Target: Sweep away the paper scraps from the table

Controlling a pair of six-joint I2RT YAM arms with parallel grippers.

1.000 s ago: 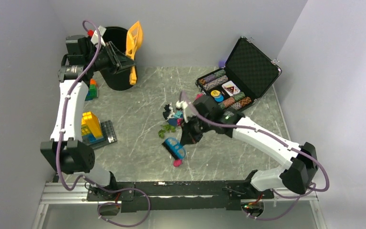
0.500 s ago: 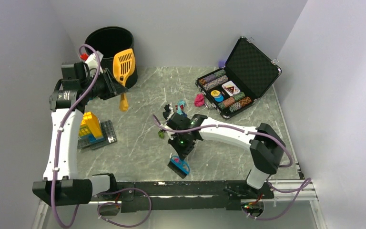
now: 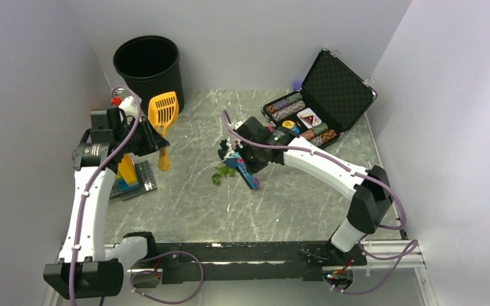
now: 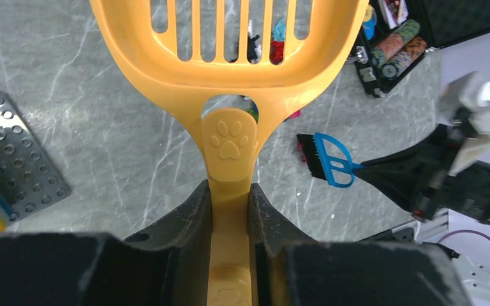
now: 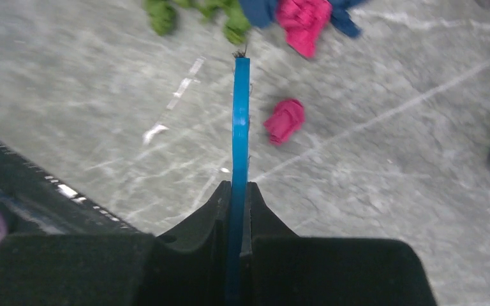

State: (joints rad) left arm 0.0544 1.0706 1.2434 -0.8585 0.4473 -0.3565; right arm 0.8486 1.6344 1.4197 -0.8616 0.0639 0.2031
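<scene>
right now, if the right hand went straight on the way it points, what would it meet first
Most likely the green paper scraps just past the tip of the blue brush that the right hand is shut on. The pink scrap lies right of that line; height is unclear.

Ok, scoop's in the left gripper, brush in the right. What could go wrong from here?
1. The scoop hangs far left of the paper scraps, by the toy bricks; sweeping now may scatter them uncaught.
2. Its slots are open, so small wads might fall through.
3. One pink scrap lies apart beside the brush and could be missed.
</scene>
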